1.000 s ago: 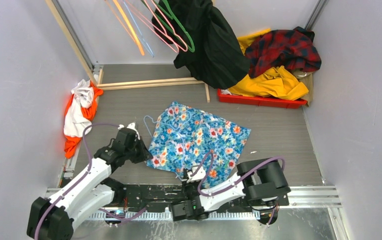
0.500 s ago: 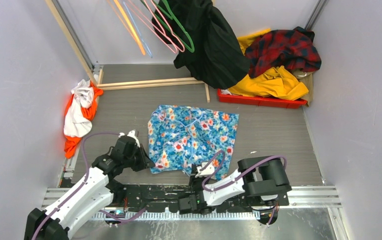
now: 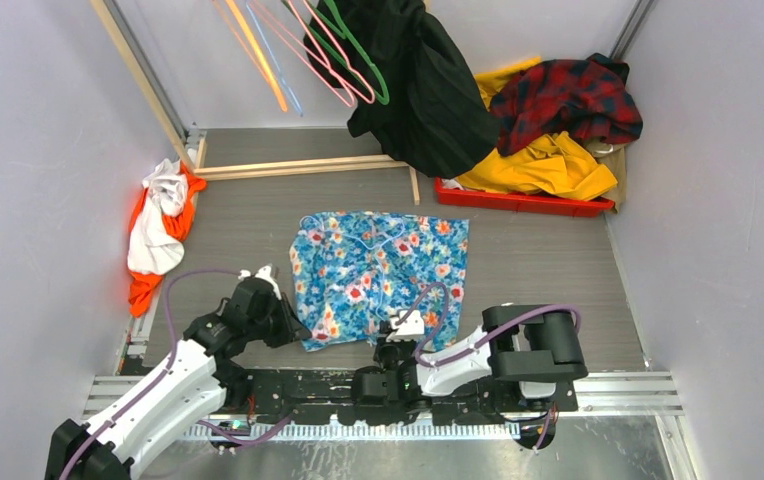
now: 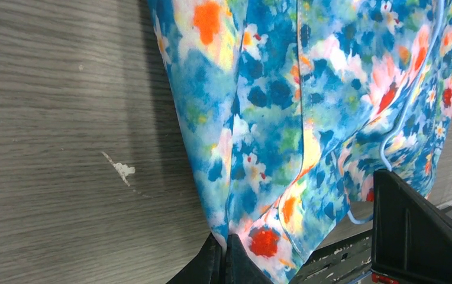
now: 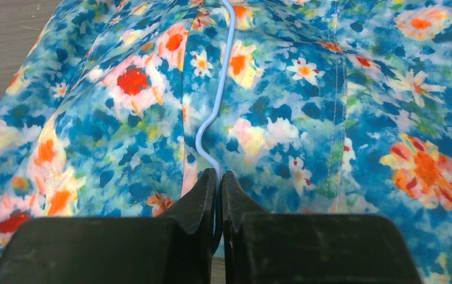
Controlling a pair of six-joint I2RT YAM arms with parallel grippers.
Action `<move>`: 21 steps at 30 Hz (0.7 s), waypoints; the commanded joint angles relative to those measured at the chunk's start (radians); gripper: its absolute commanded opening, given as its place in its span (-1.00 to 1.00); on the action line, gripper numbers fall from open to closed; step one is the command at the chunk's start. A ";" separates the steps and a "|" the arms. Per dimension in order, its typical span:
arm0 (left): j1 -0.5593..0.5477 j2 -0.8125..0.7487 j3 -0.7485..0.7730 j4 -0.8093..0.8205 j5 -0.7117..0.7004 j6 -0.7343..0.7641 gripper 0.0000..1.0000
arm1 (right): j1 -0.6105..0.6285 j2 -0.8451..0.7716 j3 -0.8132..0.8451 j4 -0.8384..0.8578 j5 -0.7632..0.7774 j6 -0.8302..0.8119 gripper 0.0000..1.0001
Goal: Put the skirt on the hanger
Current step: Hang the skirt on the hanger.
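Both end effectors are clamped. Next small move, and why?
Probably raise the left end effector slightly to open the skirt's near edge. It pinches that edge, the right end effector pinches the hanger, and the visible wire lies on top of the fabric, not inside it.

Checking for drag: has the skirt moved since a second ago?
Yes. The skirt has turned and slid left: its right corner now lies nearer the red tray's left end.
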 commanded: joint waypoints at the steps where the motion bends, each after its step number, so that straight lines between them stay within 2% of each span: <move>1: -0.015 -0.013 -0.021 -0.024 0.005 -0.013 -1.00 | -0.033 -0.046 -0.021 0.080 0.031 -0.088 -0.98; 12: -0.047 -0.005 -0.040 0.001 0.003 -0.041 -1.00 | -0.109 -0.128 -0.125 0.070 0.050 -0.032 -0.98; 18: -0.062 0.022 -0.043 0.031 -0.001 -0.051 -1.00 | -0.114 -0.141 -0.143 -0.012 0.054 0.067 -0.98; 21: -0.067 0.028 -0.044 0.038 -0.006 -0.051 -1.00 | -0.103 -0.153 -0.140 -0.150 0.071 0.195 -0.97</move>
